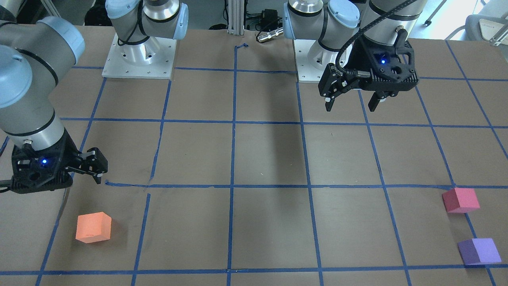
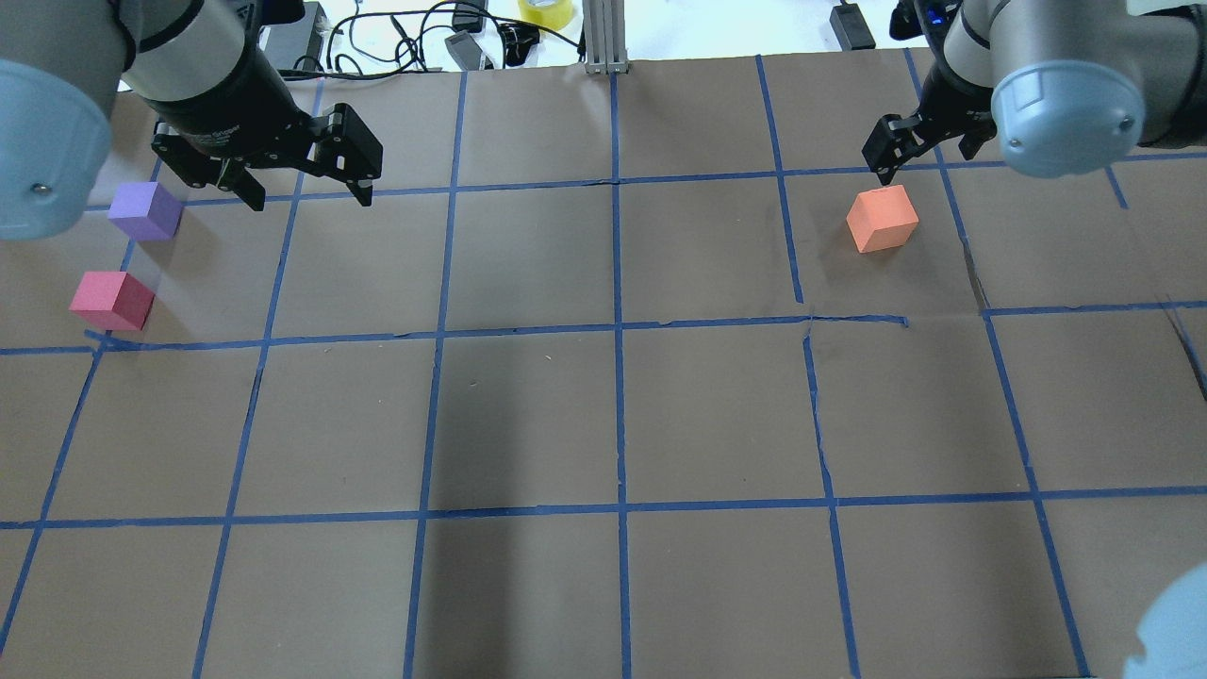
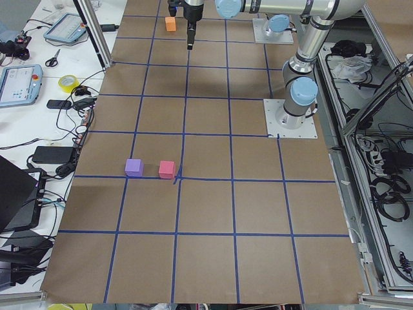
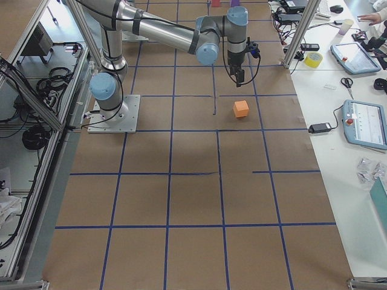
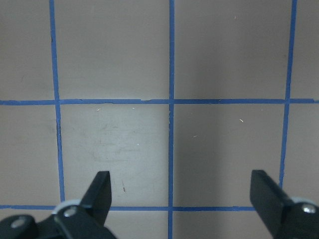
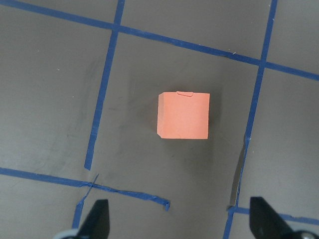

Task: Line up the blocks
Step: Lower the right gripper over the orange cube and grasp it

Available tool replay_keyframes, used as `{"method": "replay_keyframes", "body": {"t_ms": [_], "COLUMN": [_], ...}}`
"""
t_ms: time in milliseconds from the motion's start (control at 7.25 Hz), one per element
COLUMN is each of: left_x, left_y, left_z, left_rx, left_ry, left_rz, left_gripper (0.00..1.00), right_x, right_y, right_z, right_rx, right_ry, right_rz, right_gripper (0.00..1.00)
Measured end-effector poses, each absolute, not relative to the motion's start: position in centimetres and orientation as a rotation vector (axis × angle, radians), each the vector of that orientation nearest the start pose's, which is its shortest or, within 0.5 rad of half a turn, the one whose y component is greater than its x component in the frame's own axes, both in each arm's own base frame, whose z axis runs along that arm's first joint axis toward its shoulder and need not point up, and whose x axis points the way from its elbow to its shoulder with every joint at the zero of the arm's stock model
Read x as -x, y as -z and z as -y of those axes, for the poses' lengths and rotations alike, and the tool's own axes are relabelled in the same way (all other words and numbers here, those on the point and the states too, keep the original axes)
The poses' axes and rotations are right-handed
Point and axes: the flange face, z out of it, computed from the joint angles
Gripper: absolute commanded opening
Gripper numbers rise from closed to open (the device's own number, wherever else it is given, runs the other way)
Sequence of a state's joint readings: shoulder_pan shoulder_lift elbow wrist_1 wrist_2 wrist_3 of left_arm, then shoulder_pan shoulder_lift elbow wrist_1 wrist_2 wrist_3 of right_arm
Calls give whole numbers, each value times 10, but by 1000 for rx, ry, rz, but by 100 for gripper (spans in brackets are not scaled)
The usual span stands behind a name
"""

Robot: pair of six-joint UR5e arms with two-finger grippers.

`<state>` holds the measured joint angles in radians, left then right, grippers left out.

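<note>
The orange block (image 2: pixel 882 218) lies on the brown table on my right side; it also shows in the front view (image 1: pixel 93 227) and, centred, in the right wrist view (image 6: pixel 183 115). My right gripper (image 6: pixel 180 221) is open and empty, raised above the table just short of that block, as the front view (image 1: pixel 95 171) shows too. The pinkish-red block (image 2: pixel 111 300) and the purple block (image 2: pixel 145 210) lie close together at the table's left end. My left gripper (image 2: pixel 306 193) is open and empty, raised above bare table (image 5: pixel 182 196), to the right of the purple block.
The table is brown paper with a grid of blue tape (image 2: pixel 618 330). Both arm bases (image 1: pixel 139 59) stand at the robot's edge. Cables and a tape roll (image 2: pixel 545 11) lie beyond the far edge. Operator tablets (image 3: pixel 19 84) sit on side benches.
</note>
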<state>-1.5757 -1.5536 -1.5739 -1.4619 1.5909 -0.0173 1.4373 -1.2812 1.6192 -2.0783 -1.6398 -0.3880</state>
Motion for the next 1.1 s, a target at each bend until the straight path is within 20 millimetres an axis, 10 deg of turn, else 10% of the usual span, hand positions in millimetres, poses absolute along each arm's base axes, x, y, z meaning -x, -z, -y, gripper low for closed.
{"method": "replay_keyframes", "body": {"t_ms": [1103], "left_x": [134], "left_y": [-507], "left_z": [495], "left_rx": [17], "left_ry": [197], "left_rz": [-3120], "left_gripper": [100], "right_x": [-6], "right_y": [-236], "right_z": [674], "right_rx": [434], "right_ry": [249], "right_rz": [-3140], "right_gripper": [100]}}
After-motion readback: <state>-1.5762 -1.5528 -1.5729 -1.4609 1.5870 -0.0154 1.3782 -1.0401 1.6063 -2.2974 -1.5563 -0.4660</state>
